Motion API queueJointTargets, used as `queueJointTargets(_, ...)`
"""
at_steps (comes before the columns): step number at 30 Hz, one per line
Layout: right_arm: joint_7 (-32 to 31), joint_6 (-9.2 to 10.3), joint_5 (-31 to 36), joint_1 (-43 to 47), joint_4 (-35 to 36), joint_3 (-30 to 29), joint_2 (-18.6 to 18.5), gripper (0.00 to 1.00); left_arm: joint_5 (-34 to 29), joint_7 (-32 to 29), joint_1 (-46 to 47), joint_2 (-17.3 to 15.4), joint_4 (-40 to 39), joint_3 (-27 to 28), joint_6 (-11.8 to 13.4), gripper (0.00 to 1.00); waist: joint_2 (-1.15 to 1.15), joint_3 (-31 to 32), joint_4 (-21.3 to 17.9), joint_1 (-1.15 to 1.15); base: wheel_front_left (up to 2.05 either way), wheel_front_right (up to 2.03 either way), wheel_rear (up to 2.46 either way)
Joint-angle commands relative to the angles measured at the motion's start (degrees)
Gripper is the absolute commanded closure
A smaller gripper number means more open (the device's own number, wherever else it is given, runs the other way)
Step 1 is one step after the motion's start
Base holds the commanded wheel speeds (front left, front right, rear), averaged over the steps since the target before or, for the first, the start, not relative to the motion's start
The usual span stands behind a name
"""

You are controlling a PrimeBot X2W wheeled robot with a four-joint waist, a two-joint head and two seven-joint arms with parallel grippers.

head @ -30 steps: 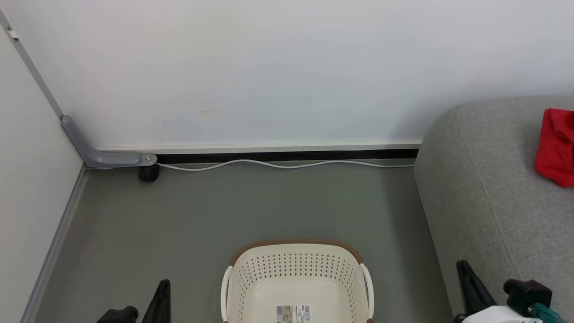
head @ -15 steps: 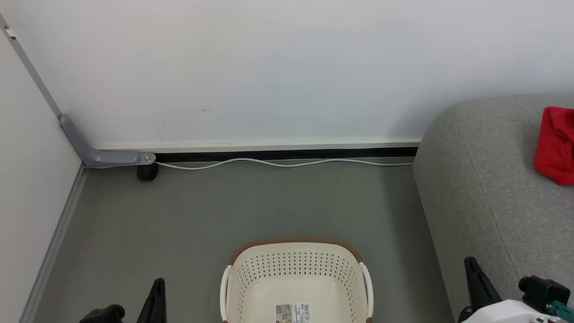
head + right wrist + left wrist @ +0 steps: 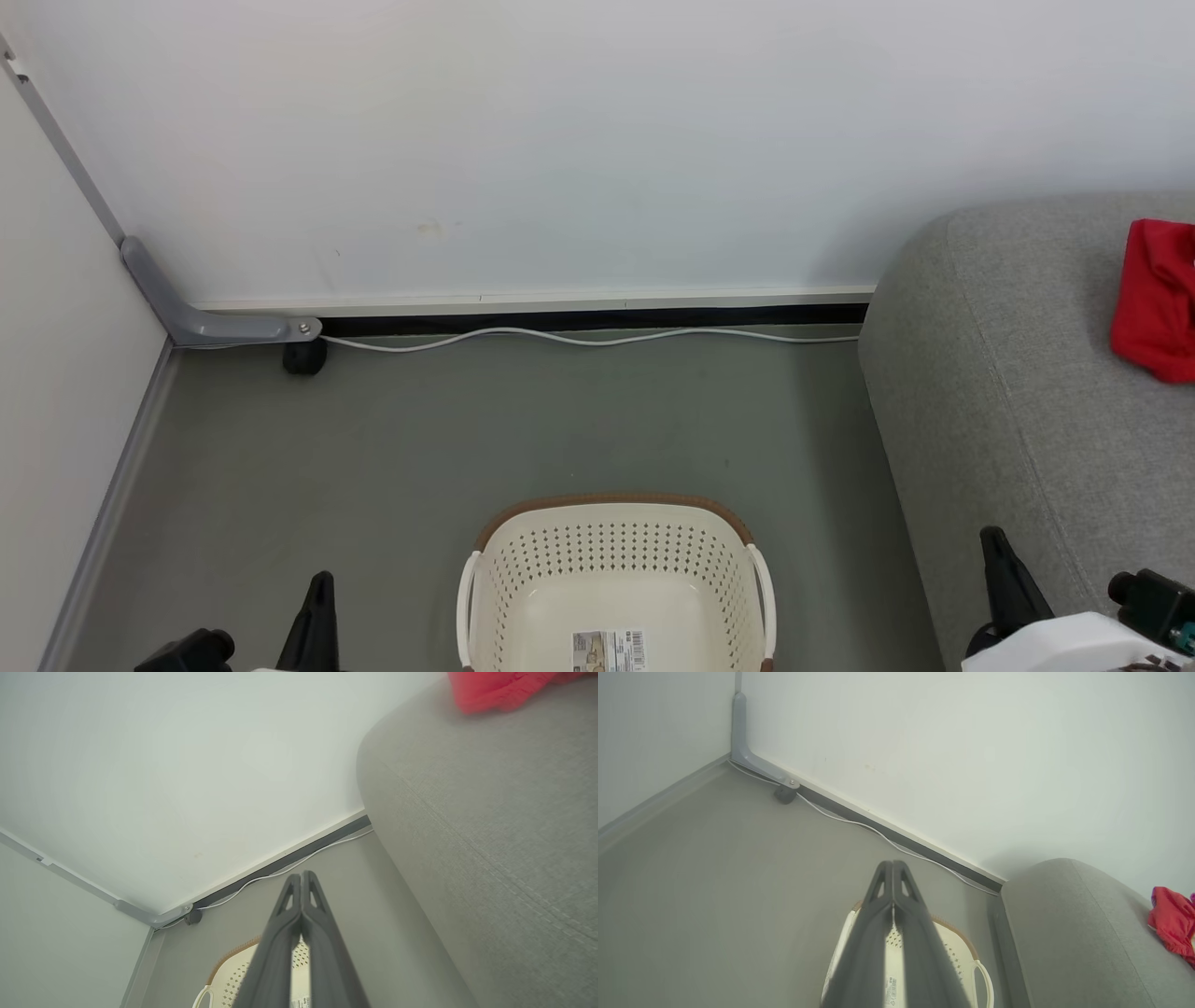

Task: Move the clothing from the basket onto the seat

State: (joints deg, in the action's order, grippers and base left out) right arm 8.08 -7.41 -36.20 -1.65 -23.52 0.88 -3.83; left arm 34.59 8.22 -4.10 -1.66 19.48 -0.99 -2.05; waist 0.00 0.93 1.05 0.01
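The clothing (image 3: 1156,299), a bright red crumpled piece of soft fabric, lies on top of the seat (image 3: 1027,420), at the far right edge of the head view and partly cut off by it. The seat is a large grey upholstered sofa with a rounded end and a stitched seam running along it; it takes up the right side of the scene and its end meets the wall.

The basket (image 3: 611,546) stands on the floor just to the left of the seat, at the bottom centre of the head view, apart from the clothing. It is cream plastic with perforated sides, a brown rim along its far edge and white handles on both sides. The part of its inner base that can be seen is plain cream with a barcode label (image 3: 610,651).

The left hand (image 3: 321,579) shows at the lower left, to the left of the basket and above the floor. Its wrist view shows the two dark fingers pressed together, gripping nothing. The right hand (image 3: 993,535) shows at the lower right, in front of the seat's near side. Its fingers are likewise pressed together and hold nothing.

The floor (image 3: 420,439) is grey-green. A white cable (image 3: 579,342) runs along the foot of the white wall (image 3: 560,140). In the left corner a grey bracket (image 3: 219,327) ends above a small black wheel (image 3: 305,358).
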Motion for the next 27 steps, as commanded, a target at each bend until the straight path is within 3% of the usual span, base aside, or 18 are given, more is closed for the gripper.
queueJointTargets(1, -0.5, -0.02, -1.8, -2.4, 1.8, 0.0, -0.5, 1.0, 1.7, -0.2, 3.3, -0.7, -1.7, 1.0, -0.6, 1.0, 0.0, 0.0, 0.0, -0.01, 0.0, 0.0, 0.0)
queueJointTargets(27, -4.6, -0.04, -17.6, -3.0, 4.0, -2.2, -0.1, 1.0, 18.0, -4.5, 5.3, -0.8, -2.8, 2.9, -2.0, 1.0, 0.0, -0.3, -0.3, -0.01, 0.0, 0.0, 0.0)
